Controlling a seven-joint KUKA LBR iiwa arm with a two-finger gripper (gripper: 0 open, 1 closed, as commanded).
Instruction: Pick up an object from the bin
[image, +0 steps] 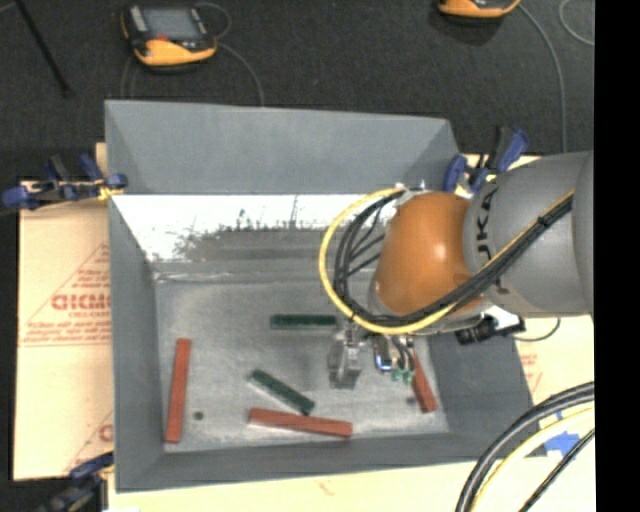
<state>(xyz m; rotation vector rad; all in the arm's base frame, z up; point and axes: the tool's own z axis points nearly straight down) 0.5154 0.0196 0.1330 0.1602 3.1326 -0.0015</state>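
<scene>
Hanging low in the bin (130, 330), the fingers (345, 368) are placed between a dark green stick (303, 321) and a red stick (424, 388); whether they are spread or pressed together cannot be told. Nothing is seen lifted: grasping and raising are judged left.

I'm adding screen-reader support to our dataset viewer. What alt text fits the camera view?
The gripper hangs low in a grey metal bin. One dark green stick lies just beyond it, another green stick to its lower left; red sticks lie at the left wall, front and right.
</scene>
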